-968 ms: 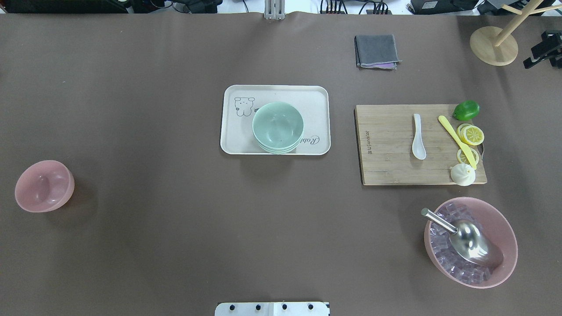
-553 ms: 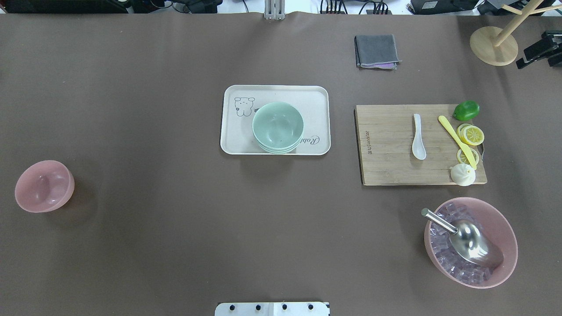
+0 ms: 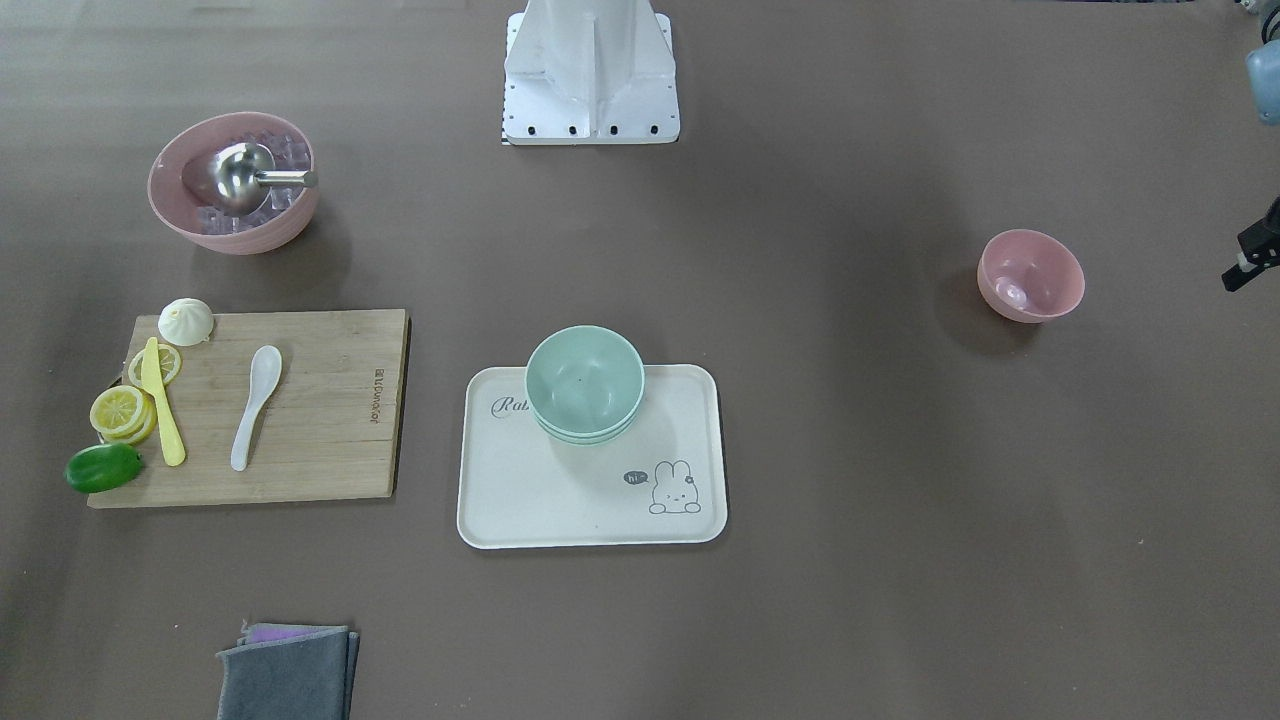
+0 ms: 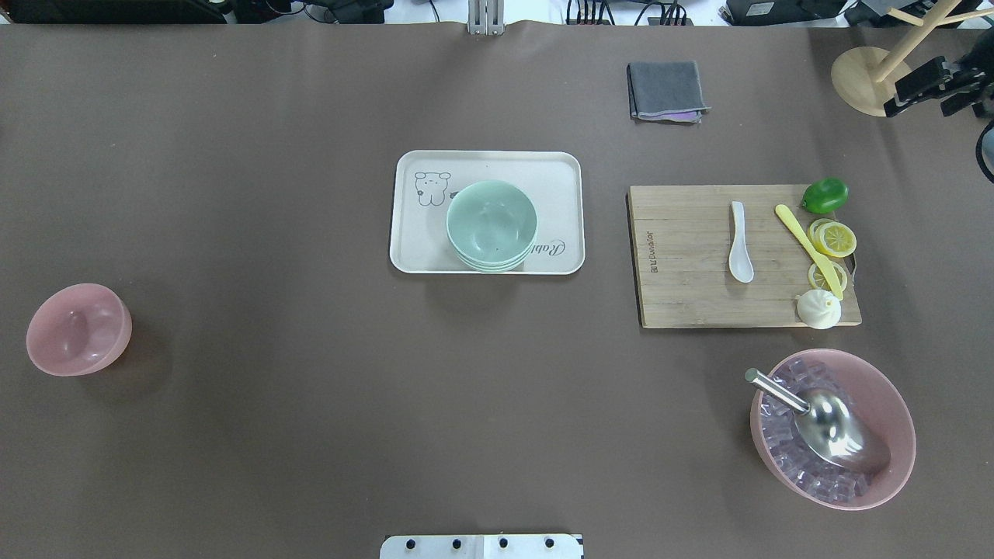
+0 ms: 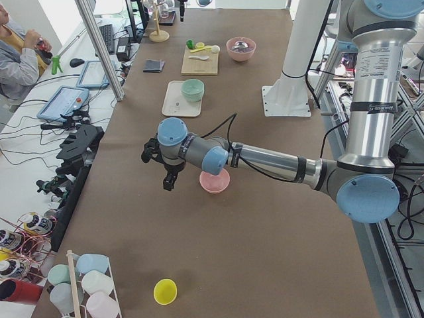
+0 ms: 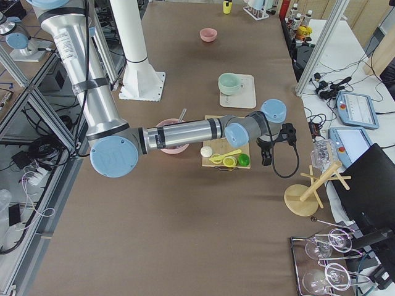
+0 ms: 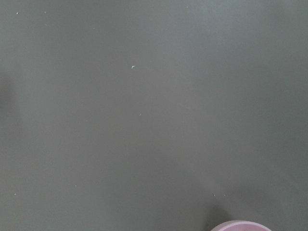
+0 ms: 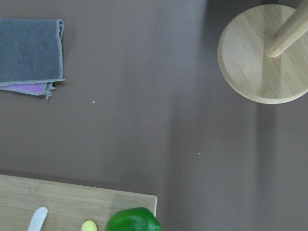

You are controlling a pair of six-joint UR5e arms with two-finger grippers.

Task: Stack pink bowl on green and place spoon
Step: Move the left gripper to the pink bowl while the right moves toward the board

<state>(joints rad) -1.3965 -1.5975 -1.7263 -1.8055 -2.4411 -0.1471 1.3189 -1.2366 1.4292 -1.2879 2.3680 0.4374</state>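
Note:
A small pink bowl [image 4: 78, 330] stands alone at the table's left; its rim shows at the bottom of the left wrist view [image 7: 240, 225]. Stacked green bowls [image 4: 491, 225] sit on a white tray [image 4: 419, 248] at mid-table. A white spoon [image 4: 740, 242] lies on a wooden board [image 4: 683, 295]; its tip shows in the right wrist view [image 8: 37, 219]. My right gripper [image 4: 924, 97] hovers at the far right by a wooden stand, jaws apart and empty. My left gripper [image 3: 1250, 262] is at the front-facing view's edge, beyond the pink bowl [image 3: 1030, 275]; it is open and empty.
A large pink bowl of ice cubes [image 4: 893, 404] holds a metal scoop [image 4: 823, 423]. A lime [image 4: 825, 194], lemon slices, a yellow knife [image 4: 808, 250] and a bun [image 4: 818, 308] sit at the board's right. A grey cloth [image 4: 666, 91] and wooden stand [image 4: 874, 81] lie far back.
In the overhead view my right gripper has moved left, over the wooden stand's base. The bowls, tray and spoon have not moved.

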